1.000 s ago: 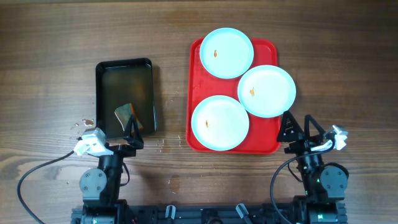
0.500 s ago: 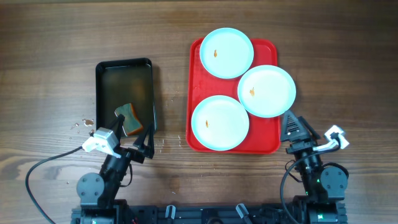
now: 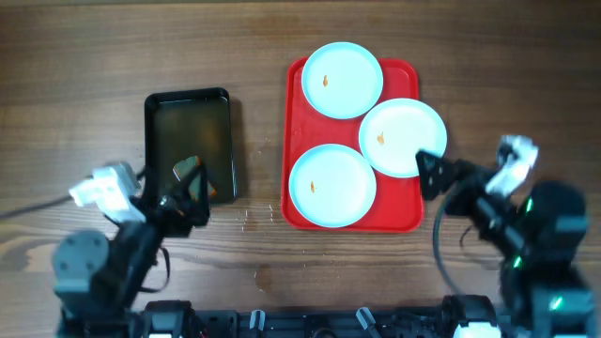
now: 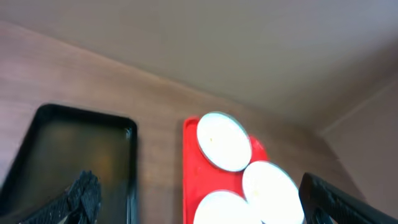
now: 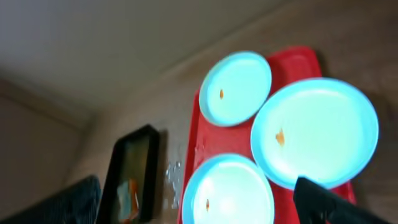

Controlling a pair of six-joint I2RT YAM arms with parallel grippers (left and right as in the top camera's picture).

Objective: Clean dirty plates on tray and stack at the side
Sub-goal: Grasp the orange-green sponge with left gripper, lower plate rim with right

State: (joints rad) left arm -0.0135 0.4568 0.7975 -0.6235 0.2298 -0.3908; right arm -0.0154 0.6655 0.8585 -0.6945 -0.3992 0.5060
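Observation:
Three pale blue plates lie on the red tray [image 3: 299,122]: a far plate [image 3: 342,80], a right plate [image 3: 402,137] that overlaps the tray's right rim, and a near plate [image 3: 331,184]. Each carries a small orange smear. My right gripper [image 3: 430,175] hangs open at the right plate's near-right edge, holding nothing. My left gripper [image 3: 184,197] is open over the near end of the black tray [image 3: 188,113]. The left wrist view shows the plates [image 4: 224,141] ahead between its open fingers [image 4: 81,196]. The right wrist view shows the near plate [image 5: 227,190] between its open fingers [image 5: 323,202].
The black tray holds dark liquid and a sponge [image 3: 192,174] at its near end. Water drops dot the wooden table [image 3: 254,216] between the two trays. Bare wood lies right of the red tray and along the far side.
Both arms have lifted and swung forward. The left one moved up over the black tray's near end; the right gripper came up to the right plate's edge. Both stayed open.

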